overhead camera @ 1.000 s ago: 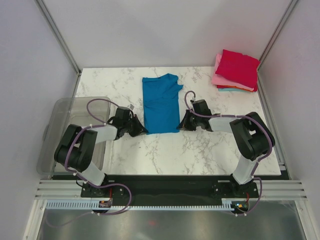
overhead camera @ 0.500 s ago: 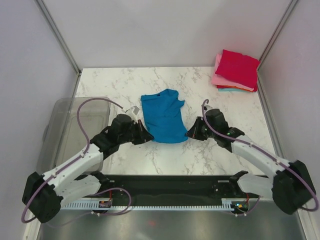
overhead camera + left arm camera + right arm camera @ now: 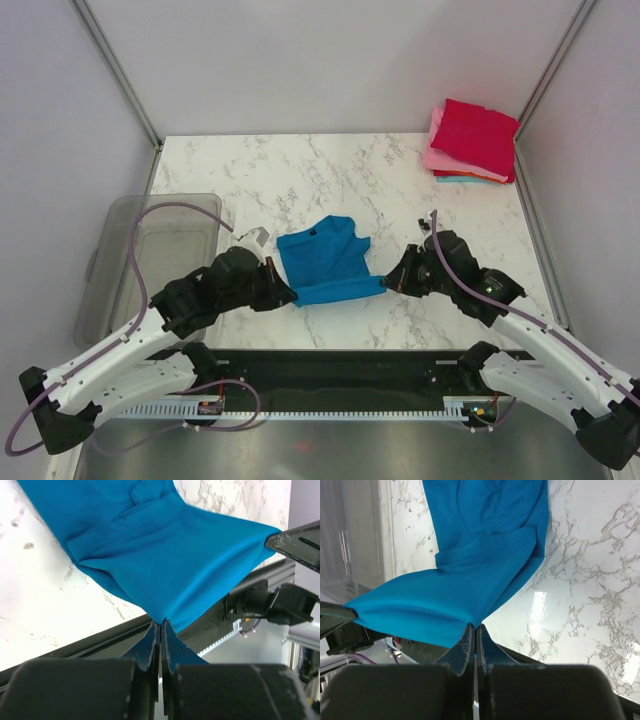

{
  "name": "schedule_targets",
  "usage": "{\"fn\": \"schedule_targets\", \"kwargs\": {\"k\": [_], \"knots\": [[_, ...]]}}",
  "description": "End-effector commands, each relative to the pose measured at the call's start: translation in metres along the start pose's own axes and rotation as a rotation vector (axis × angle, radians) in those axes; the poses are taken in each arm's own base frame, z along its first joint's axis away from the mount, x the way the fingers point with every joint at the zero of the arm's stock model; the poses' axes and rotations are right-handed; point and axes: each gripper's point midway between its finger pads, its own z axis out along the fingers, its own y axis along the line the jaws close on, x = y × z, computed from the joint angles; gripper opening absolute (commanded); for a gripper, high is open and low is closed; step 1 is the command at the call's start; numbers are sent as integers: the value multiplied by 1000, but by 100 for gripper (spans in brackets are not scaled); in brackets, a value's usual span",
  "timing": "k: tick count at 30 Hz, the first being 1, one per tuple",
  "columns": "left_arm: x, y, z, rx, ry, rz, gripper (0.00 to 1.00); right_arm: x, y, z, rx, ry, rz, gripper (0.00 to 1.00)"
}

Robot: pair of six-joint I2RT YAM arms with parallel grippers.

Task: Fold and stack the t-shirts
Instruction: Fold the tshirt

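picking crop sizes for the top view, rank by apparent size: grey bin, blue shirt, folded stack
1. grey bin, clearly largest.
2. blue shirt and folded stack look about alike, so not ranked.

I'm seeing a clear grey bin at nine o'clock, white marble table under it, metal frame posts at eleven and one

Seen from above, my left arm & right arm: white moulded link shells btwn rounded black joint housings, a thin purple cable looping along each, both bolted to a black base plate by a white slotted cable duct. Wrist cams: my left gripper & right gripper, slim black tapered fingers w/ pale scuffs, blocky black bodies.
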Motion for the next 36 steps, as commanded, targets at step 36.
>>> {"fn": "schedule_targets", "kwargs": {"k": [36], "knots": [[-179,124,107,-370,58,-15,2,-163,-12,172,200,3,-144,0]]}}
